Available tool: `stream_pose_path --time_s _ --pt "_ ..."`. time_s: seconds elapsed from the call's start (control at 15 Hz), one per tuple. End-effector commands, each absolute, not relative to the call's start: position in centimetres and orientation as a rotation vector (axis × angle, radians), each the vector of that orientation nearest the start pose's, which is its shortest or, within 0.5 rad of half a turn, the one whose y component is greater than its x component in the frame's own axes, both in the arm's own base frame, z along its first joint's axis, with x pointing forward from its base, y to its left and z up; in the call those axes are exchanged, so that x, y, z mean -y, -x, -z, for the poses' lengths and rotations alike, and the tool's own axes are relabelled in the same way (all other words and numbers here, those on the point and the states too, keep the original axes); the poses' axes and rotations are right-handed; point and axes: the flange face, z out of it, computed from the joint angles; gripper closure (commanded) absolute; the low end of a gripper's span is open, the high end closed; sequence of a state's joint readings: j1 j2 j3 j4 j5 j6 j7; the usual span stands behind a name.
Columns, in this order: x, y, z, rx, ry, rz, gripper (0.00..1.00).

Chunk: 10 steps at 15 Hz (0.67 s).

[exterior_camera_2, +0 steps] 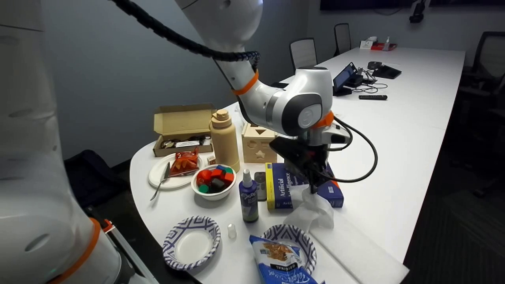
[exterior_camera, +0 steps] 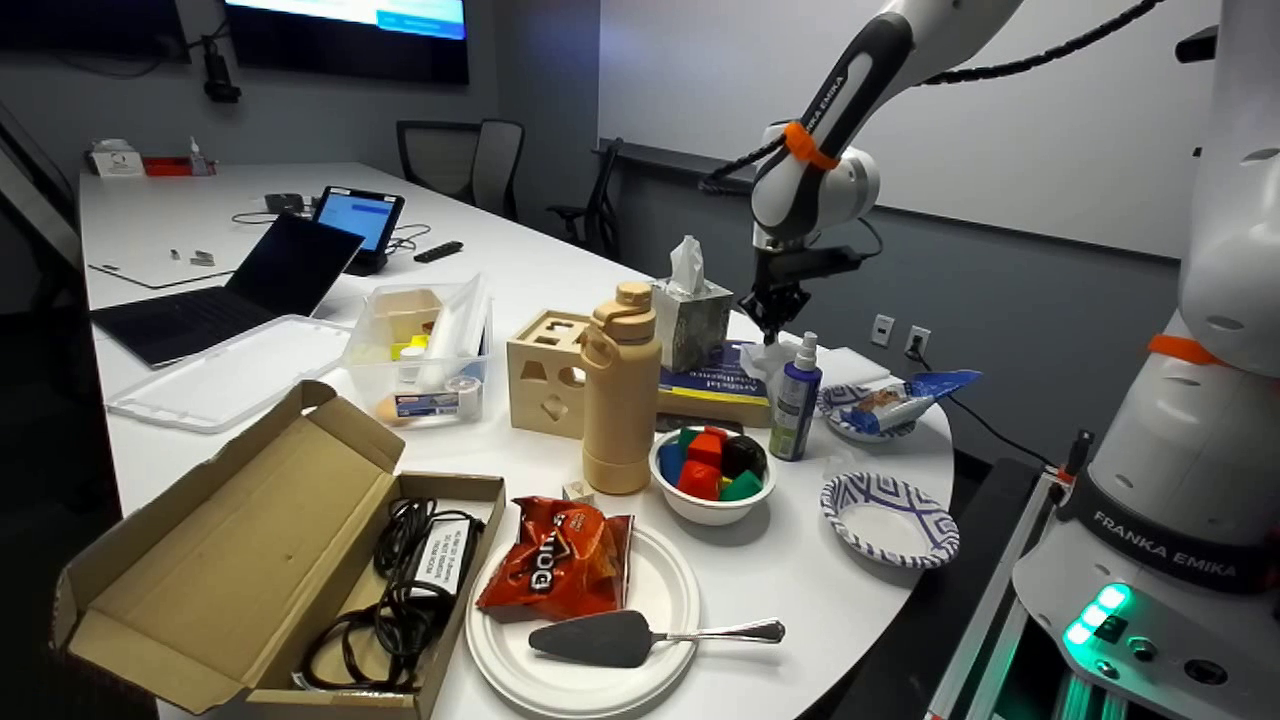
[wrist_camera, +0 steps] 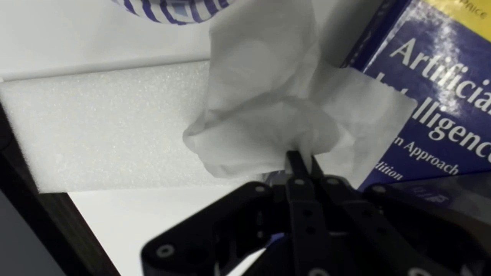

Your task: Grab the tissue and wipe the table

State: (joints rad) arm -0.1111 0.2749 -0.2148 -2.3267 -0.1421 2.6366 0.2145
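Tissue (wrist_camera: 261,132): hangs from the gripper (wrist_camera: 303,158), overlapping foam strip (wrist_camera: 107,130) and Artificial Intelligence textbook (wrist_camera: 441,126) in wrist view; contact unclear.
Jaws: closed on a pinched fold.
Tissue handling: judged light, limp, tear-prone.
Tissue hold: bunched middle advised, loose folds left to sweep the table (exterior_camera_2: 394,150).

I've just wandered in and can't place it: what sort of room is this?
Probably an office meeting room: it has a long white table, mesh-backed chairs and a wall screen.
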Motion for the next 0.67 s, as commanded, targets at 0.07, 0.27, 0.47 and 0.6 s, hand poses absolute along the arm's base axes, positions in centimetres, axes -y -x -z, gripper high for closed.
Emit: stream_pose_path --time_s 0.07,0.27,0.47,0.6 --pt "16.9 -50.0 -23.4 -0.675 3.206 -0.062 1.0" --pt "16.1 -49.8 -27.3 -0.594 3.211 -0.121 1.0" --pt "14.8 -48.6 -32.7 -0.446 3.211 -0.17 1.0" --pt "13.8 -47.3 -36.6 -0.341 3.206 -0.173 1.0"
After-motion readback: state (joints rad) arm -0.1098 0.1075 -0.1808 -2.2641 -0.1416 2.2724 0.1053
